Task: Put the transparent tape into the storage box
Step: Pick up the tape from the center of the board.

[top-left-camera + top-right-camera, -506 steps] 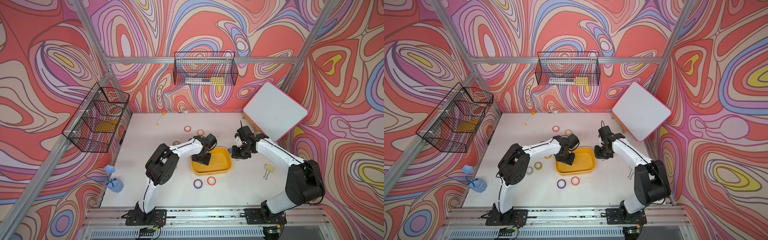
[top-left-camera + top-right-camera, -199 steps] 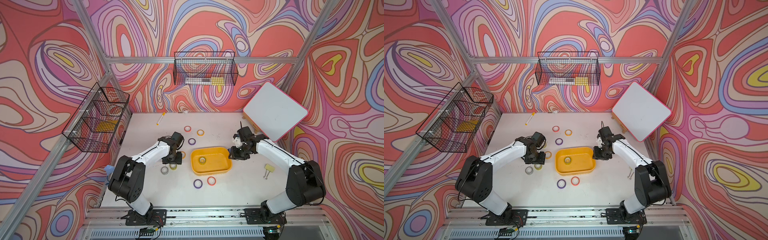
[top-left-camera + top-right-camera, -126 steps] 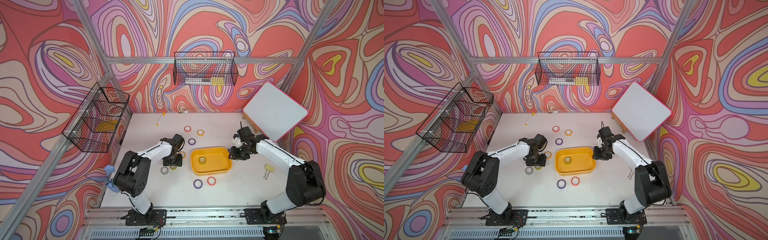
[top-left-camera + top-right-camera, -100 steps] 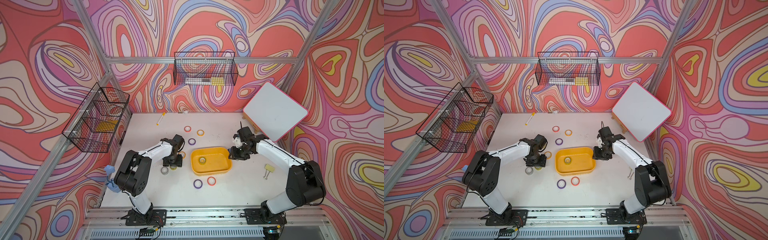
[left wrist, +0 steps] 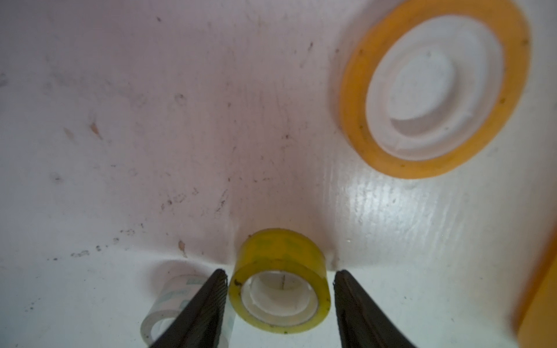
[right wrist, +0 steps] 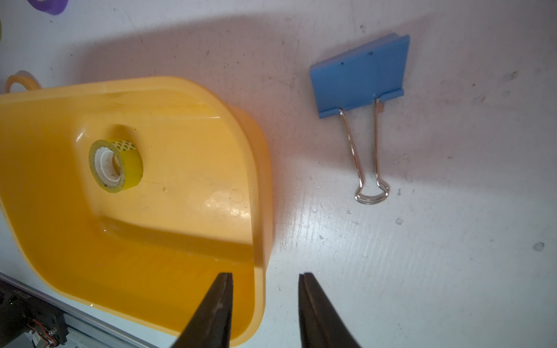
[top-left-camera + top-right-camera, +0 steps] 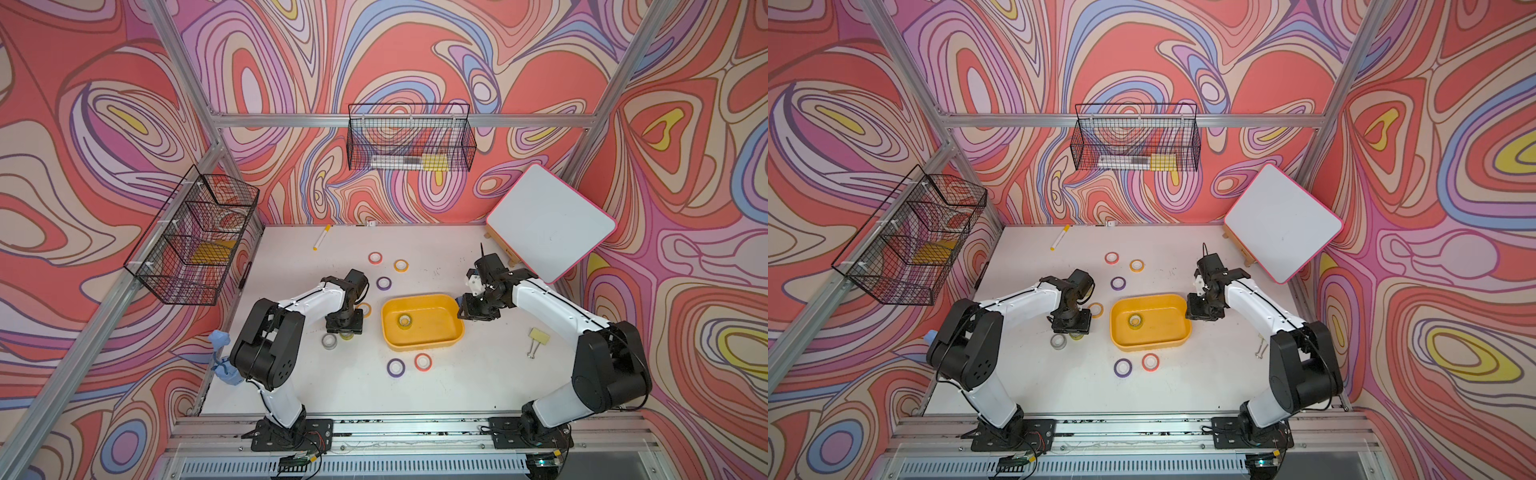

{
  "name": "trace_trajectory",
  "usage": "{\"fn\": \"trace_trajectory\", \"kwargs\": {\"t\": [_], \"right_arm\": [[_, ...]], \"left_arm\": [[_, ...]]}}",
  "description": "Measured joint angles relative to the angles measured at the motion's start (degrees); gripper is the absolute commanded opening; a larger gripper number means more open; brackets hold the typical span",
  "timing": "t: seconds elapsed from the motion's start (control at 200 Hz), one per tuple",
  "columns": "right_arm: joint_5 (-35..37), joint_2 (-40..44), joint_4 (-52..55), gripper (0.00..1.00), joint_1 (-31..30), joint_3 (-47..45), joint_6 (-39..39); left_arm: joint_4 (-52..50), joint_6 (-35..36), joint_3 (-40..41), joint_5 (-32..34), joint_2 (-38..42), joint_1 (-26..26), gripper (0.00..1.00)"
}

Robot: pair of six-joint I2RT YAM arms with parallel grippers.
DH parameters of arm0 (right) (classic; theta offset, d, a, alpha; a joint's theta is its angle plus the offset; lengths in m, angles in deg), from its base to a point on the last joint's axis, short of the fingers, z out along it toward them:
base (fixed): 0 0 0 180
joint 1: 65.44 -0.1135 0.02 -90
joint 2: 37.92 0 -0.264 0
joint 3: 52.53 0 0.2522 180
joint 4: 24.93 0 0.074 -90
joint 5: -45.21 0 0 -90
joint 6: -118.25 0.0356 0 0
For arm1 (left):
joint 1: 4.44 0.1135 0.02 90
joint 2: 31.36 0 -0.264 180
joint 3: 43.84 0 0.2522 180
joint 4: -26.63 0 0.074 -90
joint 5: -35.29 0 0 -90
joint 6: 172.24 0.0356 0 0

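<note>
In both top views the box (image 7: 453, 300) sits mid-table (image 7: 457, 395), nearer the front edge than the back. One tape roll, the boxed roll (image 7: 404, 321), lies on its floor toward the end that faces the table's left edge. The left gripper (image 7: 344, 330) points down at the table just off that end, over a yellowish roll (image 7: 1076, 336). A clear roll (image 7: 329, 340) lies just beside it, toward the left edge. The right gripper (image 7: 473, 312) is at the box's opposite end wall. A purple roll (image 7: 396, 367) and a red roll (image 7: 422, 361) lie side by side between the box and the front edge.

In the left wrist view the left gripper (image 5: 280, 274) has its jaws spread with the yellowish roll (image 5: 280, 301) between them on the table. One finger (image 5: 208, 304) is right at the roll's side and the other (image 5: 352, 304) shows a thin gap, so the roll is not pinched. The clear roll (image 5: 162, 307) is partly hidden behind the first finger. An orange roll (image 5: 434, 87) lies flat, well apart.

In the right wrist view the right gripper (image 6: 264, 275) straddles the end wall of the box (image 6: 180, 211). One finger (image 6: 217, 304) is inside and the other (image 6: 313, 310) outside. There is space on both sides, so the jaws are spread, not clamped. The boxed roll (image 6: 116, 165) rests on the floor near the far end. A blue clip (image 6: 360, 75) lies on the table near the box, apart from it.
</note>
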Motion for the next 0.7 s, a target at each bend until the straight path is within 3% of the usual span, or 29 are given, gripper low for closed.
{"fn": "trace_trajectory", "kwargs": {"t": [0.1,0.486,0.701], "right_arm": [[0.00,0.00,0.00,0.36,0.00,0.00,0.00],[0.02,0.11,0.22,0.36,0.00,0.00,0.00],[0.00,0.24,0.28,0.35,0.00,0.00,0.00]], "left_arm": [[0.02,0.07,0.00,0.00,0.00,0.00,0.54],[-0.07,0.07,0.00,-0.02,0.22,0.00,0.53],[-1.86,0.02,-0.72,-0.02,4.81,-0.02,0.53]]}}
